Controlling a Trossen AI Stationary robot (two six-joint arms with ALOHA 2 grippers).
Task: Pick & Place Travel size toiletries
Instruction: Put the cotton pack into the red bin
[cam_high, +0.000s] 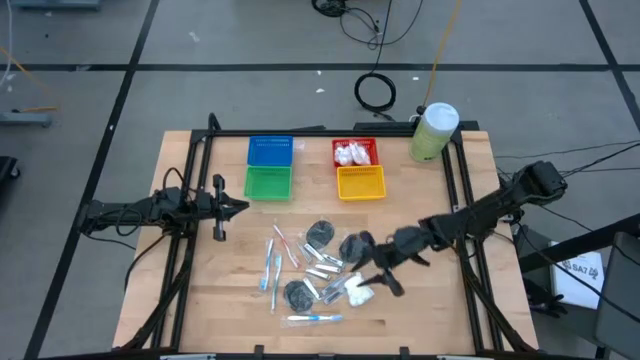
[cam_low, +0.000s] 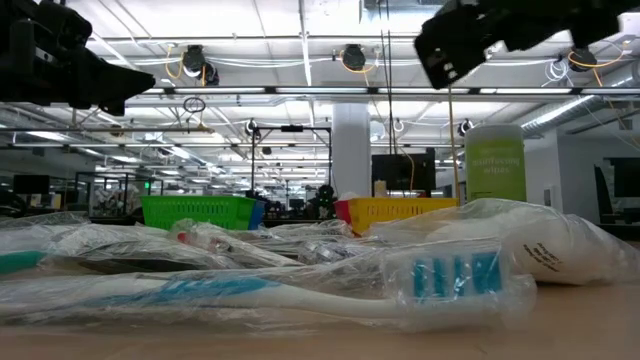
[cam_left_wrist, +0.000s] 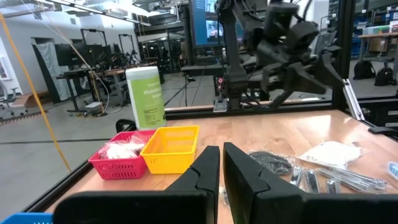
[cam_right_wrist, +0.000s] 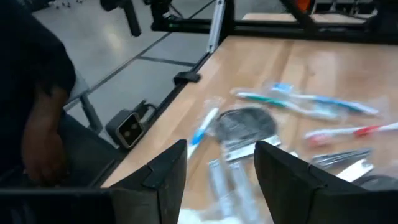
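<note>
The toiletries lie in a loose pile on the table's near middle: blue toothbrushes in clear wrap (cam_high: 270, 268), a pink one (cam_high: 287, 246), dark discs (cam_high: 320, 233), silver tubes (cam_high: 322, 263) and a white puffy packet (cam_high: 358, 292). My right gripper (cam_high: 377, 278) hangs open above the pile's right side, near the white packet, holding nothing. In its wrist view the right gripper (cam_right_wrist: 217, 168) looks down on a dark disc (cam_right_wrist: 244, 123) and a blue toothbrush (cam_right_wrist: 202, 130). My left gripper (cam_high: 243, 207) waits shut at the table's left, clear of the pile; in its own view the left gripper (cam_left_wrist: 221, 169) holds nothing.
Four small baskets stand at the far side: blue (cam_high: 270, 152), green (cam_high: 267, 183), red (cam_high: 354, 152) with white packets inside, yellow (cam_high: 361, 182). A pale-green canister (cam_high: 434, 130) stands at the far right corner. Bare wood lies between the pile and the baskets.
</note>
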